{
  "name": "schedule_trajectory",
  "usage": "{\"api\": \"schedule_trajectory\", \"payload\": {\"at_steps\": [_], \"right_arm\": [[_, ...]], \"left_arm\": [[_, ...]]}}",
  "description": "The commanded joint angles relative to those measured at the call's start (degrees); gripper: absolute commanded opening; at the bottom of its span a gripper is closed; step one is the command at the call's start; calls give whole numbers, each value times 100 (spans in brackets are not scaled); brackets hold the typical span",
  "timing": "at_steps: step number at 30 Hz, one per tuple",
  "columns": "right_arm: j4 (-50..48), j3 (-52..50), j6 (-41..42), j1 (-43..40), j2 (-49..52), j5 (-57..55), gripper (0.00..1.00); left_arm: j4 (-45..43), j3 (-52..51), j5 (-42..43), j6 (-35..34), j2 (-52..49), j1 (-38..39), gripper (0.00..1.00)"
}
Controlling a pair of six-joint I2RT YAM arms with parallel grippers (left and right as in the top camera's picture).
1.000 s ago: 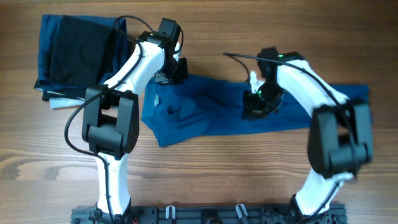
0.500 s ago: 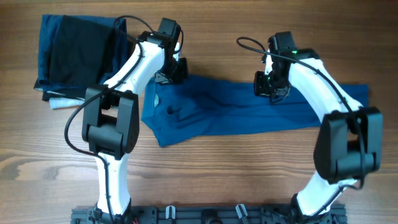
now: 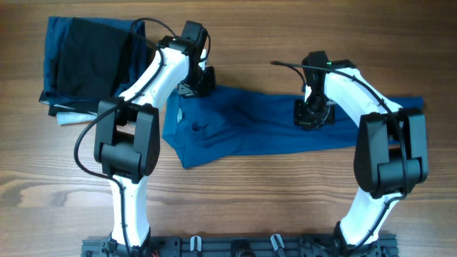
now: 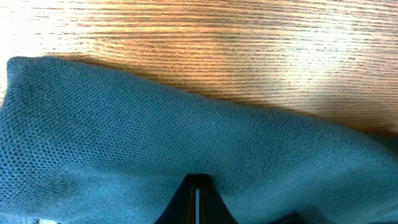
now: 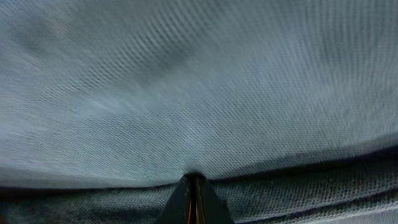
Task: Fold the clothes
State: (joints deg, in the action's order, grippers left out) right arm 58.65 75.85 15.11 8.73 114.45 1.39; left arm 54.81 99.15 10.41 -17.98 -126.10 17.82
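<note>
A long blue garment (image 3: 243,128) lies crumpled across the middle of the wooden table, running left to right. My left gripper (image 3: 202,84) is at its far left top edge. In the left wrist view its fingers (image 4: 198,185) are shut, with the blue knit (image 4: 124,124) pinched at the tips. My right gripper (image 3: 311,118) sits low on the garment right of centre. In the right wrist view its fingers (image 5: 194,182) are shut on a fold of the cloth (image 5: 186,93), which fills the view.
A stack of folded dark blue and black clothes (image 3: 86,61) lies at the far left corner, with a white tag (image 3: 68,118) at its near edge. Bare wood (image 3: 243,207) lies in front of the garment.
The right gripper swung from the garment's middle up to its far edge, then came back down onto the cloth right of centre. The left arm has not moved.
</note>
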Motion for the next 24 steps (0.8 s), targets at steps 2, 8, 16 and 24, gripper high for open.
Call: {"api": "schedule_trajectory", "payload": {"at_steps": [2,8,16,24], "right_arm": [[-343,-645,376,17,63,-269,4],[-79,-977,511,17,48,-267,4],[317,-970,605,17,-361,-267,6],[35,-955,586,17,-433,-94,11]], "left_arm": [[2,-59,39,-48,-61,-7,4],[4,-59,44,-48,-61,-7,4],[-13,-59,46,-50,-61,-7,4],[81,118,960,302,380,22,4]]}}
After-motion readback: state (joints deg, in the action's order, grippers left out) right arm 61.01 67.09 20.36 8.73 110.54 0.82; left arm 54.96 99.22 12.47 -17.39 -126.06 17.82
